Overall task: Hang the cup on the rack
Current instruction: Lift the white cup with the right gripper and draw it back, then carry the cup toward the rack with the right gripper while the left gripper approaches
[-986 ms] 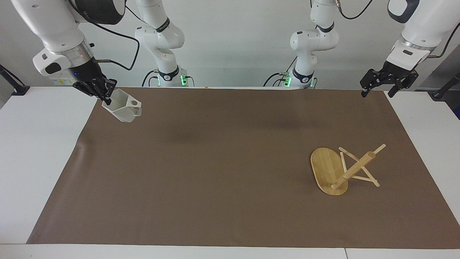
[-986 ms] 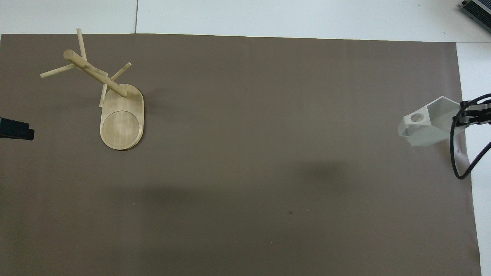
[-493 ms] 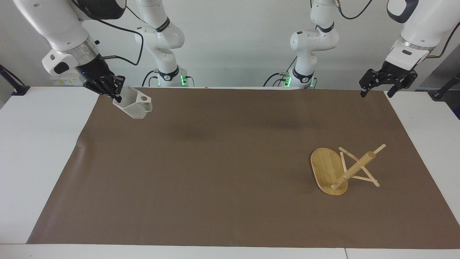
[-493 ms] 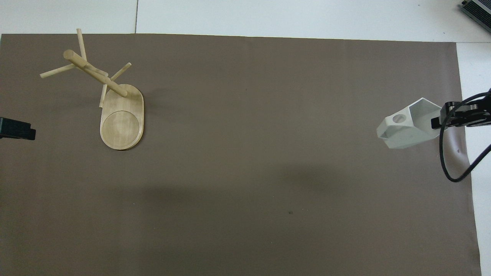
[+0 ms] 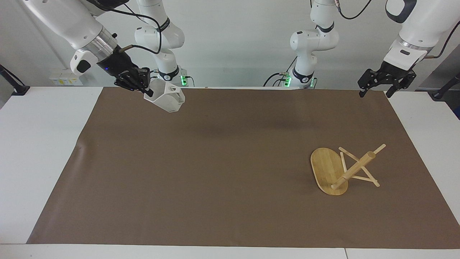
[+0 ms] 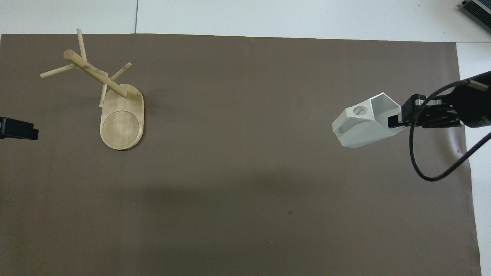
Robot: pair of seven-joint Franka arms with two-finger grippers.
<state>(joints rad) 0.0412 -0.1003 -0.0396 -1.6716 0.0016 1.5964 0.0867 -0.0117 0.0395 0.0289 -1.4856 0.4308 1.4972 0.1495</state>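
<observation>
Right gripper (image 5: pixel 146 90) is closed on the rim wall of the small white faceted cup (image 5: pixel 166 98), 1 finger inside the hexagonal mouth and 1 outside, and carries it in the air over the brown paper mat (image 5: pixel 215 162) away from the right arm's end of the desk (image 5: pixel 36 144). Cup hangs tilted, mouth toward the gripper, blocky handle with its round hole (image 6: pixel 359 111) pointing away from it. Left gripper (image 5: pixel 375 90) waits with its fingers spread and nothing in them, over the mat's corner at the left arm's end. The light bamboo rack (image 5: pixel 341 171), oval base and thick post with thin crossing pegs, stands on the mat toward the left arm's end, well apart from the cup. Risks, as judgement: (1) the grip is a pinch on 1 thin wall with the cup's weight hanging off to the side, so a fast swing across the desk could let the cup rotate or slip between the fingers. (2) The handle hole is small against the peg tips; any rotation in the grip would misalign it and the cup would strike a peg. (3) The rack appears light, so a sideways push from a missed peg could shift or tip it. (4) Releasing before the handle is well seated would drop the cup.
</observation>
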